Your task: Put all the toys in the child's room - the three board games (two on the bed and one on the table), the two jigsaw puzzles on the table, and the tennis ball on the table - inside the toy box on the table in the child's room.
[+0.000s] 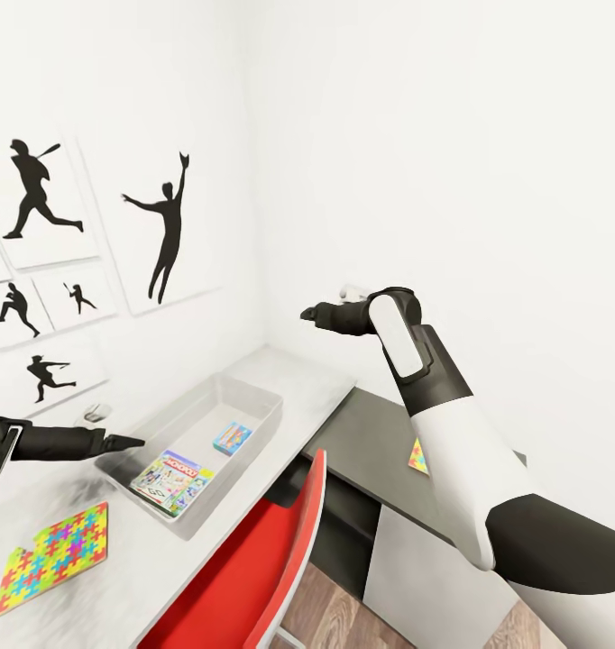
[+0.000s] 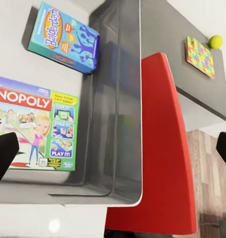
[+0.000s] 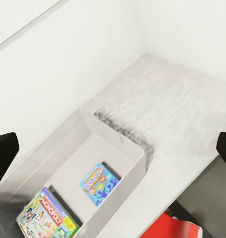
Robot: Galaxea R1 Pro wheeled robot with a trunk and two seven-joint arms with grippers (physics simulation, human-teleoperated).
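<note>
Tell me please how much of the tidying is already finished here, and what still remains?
Done: two board games, the Monopoly box and the small blue game box, lie inside the toy box. In hand: nothing; the jaws of the left gripper and right gripper are open and empty. Left: one jigsaw puzzle on the pale desk, another jigsaw puzzle and the tennis ball on the dark section.
</note>
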